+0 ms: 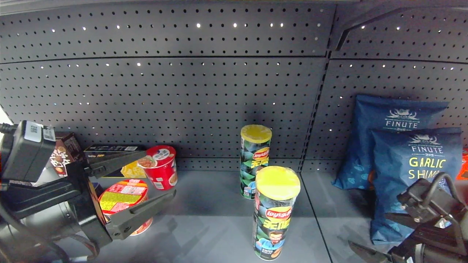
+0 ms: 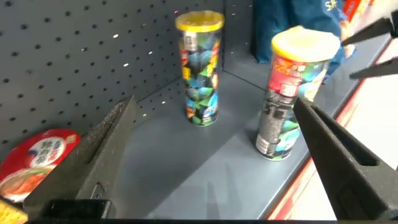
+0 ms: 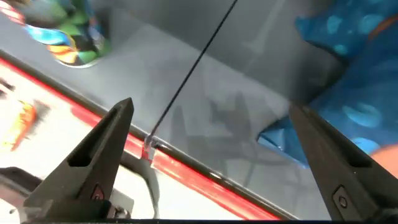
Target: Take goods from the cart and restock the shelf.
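Left gripper (image 1: 159, 174) wide, empty, held level at the shelf's (image 1: 215, 223) left end. Right gripper (image 3: 211, 112) wide, empty, over the front edge. Front chip can (image 1: 276, 212) near the front edge, rear chip can (image 1: 255, 160) at back edge: both upright, axes vertical.

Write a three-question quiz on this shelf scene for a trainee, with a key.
1. True or false: the front can and the rear can both stand upright on the shelf.
2. What stands to the right of the cans? A) blue bags B) glass bottles C) egg cartons
3. Fill in: the left gripper is ___ and holds nothing.

Key: 1 true; 2 A; 3 open.
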Available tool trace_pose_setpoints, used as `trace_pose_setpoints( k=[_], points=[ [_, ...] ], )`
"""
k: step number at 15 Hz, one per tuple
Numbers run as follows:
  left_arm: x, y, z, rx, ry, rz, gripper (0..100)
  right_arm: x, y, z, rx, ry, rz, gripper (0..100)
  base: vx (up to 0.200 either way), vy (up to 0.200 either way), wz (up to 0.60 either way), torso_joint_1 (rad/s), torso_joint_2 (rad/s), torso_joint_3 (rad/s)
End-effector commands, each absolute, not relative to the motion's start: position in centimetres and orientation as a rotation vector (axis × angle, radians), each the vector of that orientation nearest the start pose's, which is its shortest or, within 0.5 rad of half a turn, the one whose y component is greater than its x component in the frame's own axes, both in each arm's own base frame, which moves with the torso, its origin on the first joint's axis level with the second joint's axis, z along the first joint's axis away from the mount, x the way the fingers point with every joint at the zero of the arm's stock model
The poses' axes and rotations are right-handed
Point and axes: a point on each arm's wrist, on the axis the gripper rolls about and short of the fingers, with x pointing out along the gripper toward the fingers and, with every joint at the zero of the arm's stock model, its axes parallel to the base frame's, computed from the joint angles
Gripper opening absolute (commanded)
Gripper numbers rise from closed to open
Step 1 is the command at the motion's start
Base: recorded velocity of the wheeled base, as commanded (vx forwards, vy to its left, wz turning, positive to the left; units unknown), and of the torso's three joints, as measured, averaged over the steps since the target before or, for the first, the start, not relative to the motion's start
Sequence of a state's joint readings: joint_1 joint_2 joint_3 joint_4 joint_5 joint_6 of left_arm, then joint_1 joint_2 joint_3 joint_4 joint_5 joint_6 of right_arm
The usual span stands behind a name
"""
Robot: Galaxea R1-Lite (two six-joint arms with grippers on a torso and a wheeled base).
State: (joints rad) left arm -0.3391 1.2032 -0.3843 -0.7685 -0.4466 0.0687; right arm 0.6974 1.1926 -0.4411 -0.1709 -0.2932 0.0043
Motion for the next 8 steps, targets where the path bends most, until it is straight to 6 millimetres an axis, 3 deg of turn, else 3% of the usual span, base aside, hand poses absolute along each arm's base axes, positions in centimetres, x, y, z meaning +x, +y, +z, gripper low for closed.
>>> trace_pose_setpoints(
  k=[1,4,8],
  points=[
    [15.8,-6.5,19.7,0.062,0.036,-0.779,100,13.4,10.6,14.9,-0.32,0.577,0.372,100,0.0,0.0,0.0,0.0,0.0,0.0],
    [15.9,-6.4,19.4,0.062,0.05,-0.775,100,14.9,12.0,13.6,-0.35,0.617,0.347,100,0.0,0.0,0.0,0.0,0.0,0.0],
    [16.6,-6.6,19.0,0.061,0.076,-0.773,100,17.1,14.7,13.9,-0.317,0.572,0.381,100,0.0,0.0,0.0,0.0,0.0,0.0]
  ],
)
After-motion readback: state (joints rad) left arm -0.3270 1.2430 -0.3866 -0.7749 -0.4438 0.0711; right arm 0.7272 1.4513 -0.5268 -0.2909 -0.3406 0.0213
